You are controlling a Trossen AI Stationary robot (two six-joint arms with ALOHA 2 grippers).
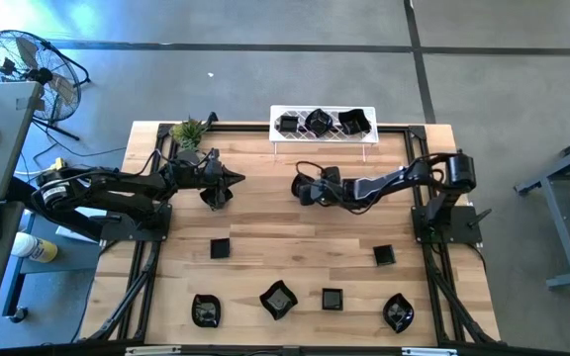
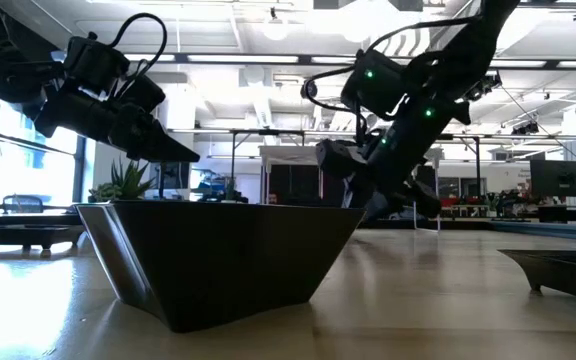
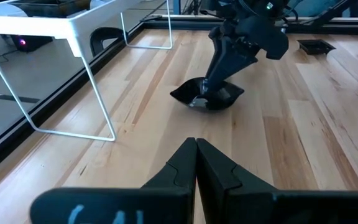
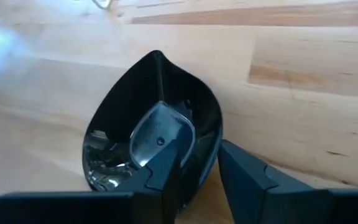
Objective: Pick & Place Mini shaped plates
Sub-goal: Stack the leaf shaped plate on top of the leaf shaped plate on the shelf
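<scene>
Between right claw [image 4: 197, 168] fingers sits a glossy leaf-shaped plate [image 4: 151, 134].

Readable text: almost none

You get only one set of marks: pale blue handwritten strokes on the dark body of the left hand [image 3: 196, 163] in its own wrist view, cut off at the frame edge and not legible as any word or number. You will find no label, brand or sign on the bench [image 1: 295, 242], the plates or the white rack [image 1: 321, 133].
</scene>
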